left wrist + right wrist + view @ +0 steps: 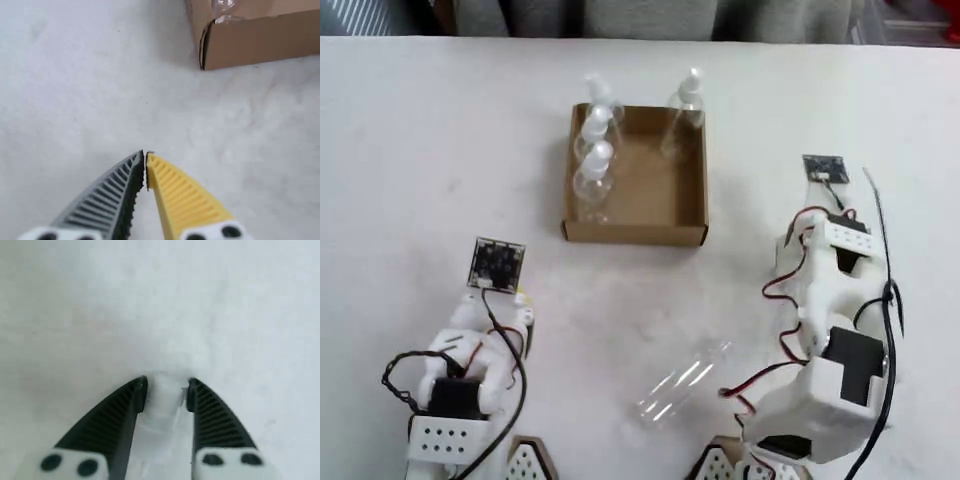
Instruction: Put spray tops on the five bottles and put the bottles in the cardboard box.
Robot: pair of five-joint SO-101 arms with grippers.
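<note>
The cardboard box [686, 190] stands at the table's middle, its corner [250, 42] showing in the left wrist view. Several clear bottles with white spray tops [595, 150] stand in it, most along one wall and one [685, 115] at the far corner. One more clear bottle [682, 385] lies on its side, uncapped, between the two arms. My right gripper [165, 390] is shut on a white spray top [164, 407], low over bare table. My left gripper [145, 161] is shut and empty, a little short of the box.
The left arm [470, 370] sits at the near left, the right arm [830, 300] at the near right with red and black cables. The white table [440, 140] runs on around the box. A dark strip of room lies beyond the far edge.
</note>
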